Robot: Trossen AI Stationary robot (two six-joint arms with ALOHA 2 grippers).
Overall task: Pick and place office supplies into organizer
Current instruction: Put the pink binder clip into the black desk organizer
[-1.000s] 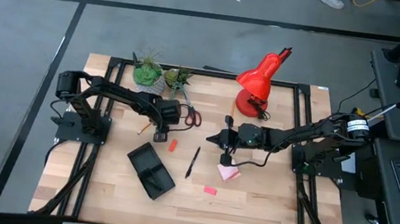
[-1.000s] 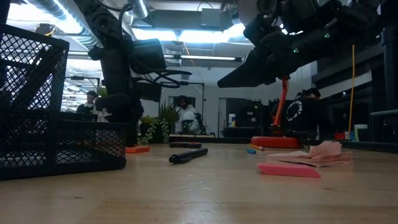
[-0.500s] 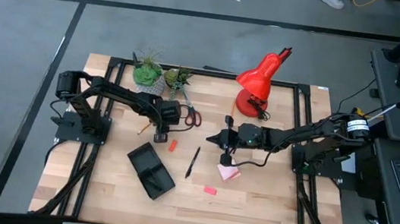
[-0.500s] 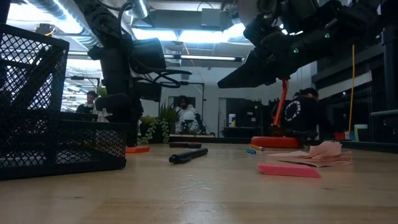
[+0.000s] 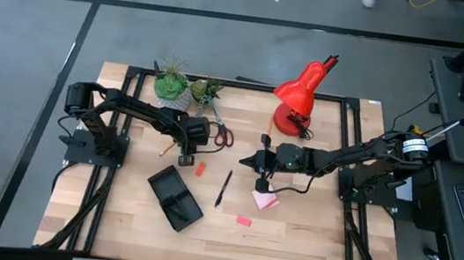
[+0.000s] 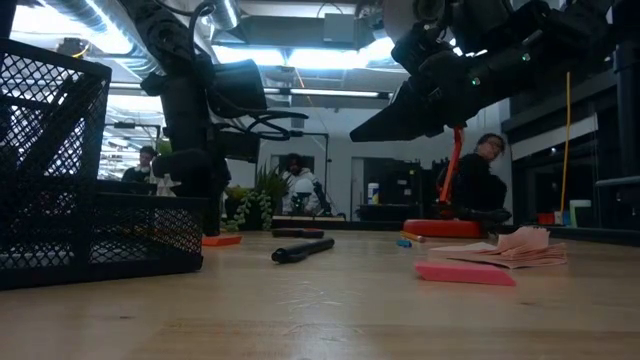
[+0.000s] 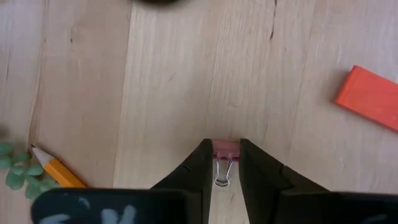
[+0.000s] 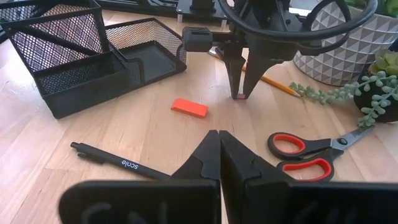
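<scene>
My left gripper (image 5: pixel 185 157) points down at the table's far left, shut on a small pink binder clip (image 7: pixel 226 148) that rests on the wood. Beside it lie an orange eraser (image 5: pixel 201 168), an orange pencil (image 5: pixel 165 149) and red-handled scissors (image 5: pixel 223 134). The black mesh organizer (image 5: pixel 175 197) stands nearer the front. A black pen (image 5: pixel 223 188), a pink sticky-note pad (image 5: pixel 265 201) and a pink eraser (image 5: pixel 243 221) lie mid-table. My right gripper (image 5: pixel 246 161) hangs shut above the table near the pen, with nothing in it. My left gripper has the binder clip's pink body (image 7: pixel 226 145) between its two fingertips (image 8: pixel 241 93), one on each side. The fingers come from above, pointing steeply down. The clip sits on the table, its wire handle (image 7: pixel 222 174) lying back between the fingers.
A red desk lamp (image 5: pixel 300 98) stands at the far middle, and two potted plants (image 5: pixel 171 85) (image 5: pixel 206 91) at the far left, just behind my left gripper. A trailing plant stem (image 8: pixel 348 93) lies near the scissors. Bare wood shows along the near edge (image 5: pixel 288 252).
Neither arm nor any thing on the table has visibly moved. A person in the room beyond the table has turned.
</scene>
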